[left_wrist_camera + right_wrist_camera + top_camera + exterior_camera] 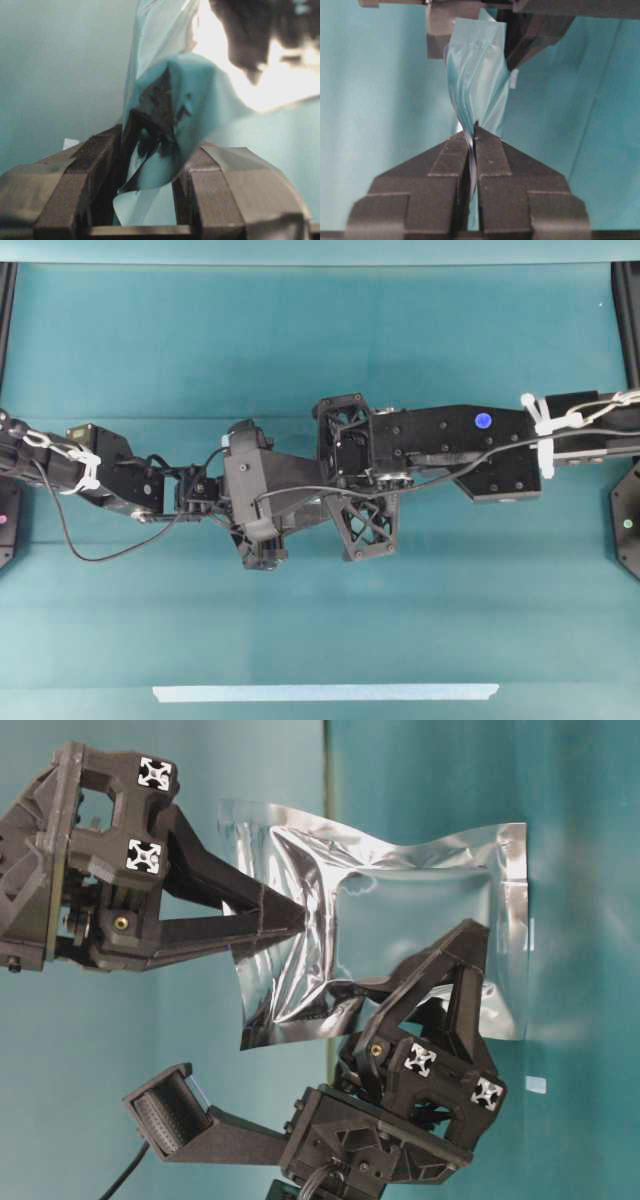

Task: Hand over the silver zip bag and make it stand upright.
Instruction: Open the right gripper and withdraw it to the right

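The silver zip bag [400, 920] hangs in the air above the tabletop [300, 340], between both arms, with the left hand [147, 185] and the right hand [472, 132] each clamped on an edge. It looks light, thin, crinkly and slippery. The flat sealed edges probably give the surest hold, since the puffed middle would buckle.

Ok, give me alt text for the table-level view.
A crinkled silver zip bag is held against a teal backdrop by two black robot grippers. The upper-left gripper pinches its left edge; the lower gripper grips its bottom.
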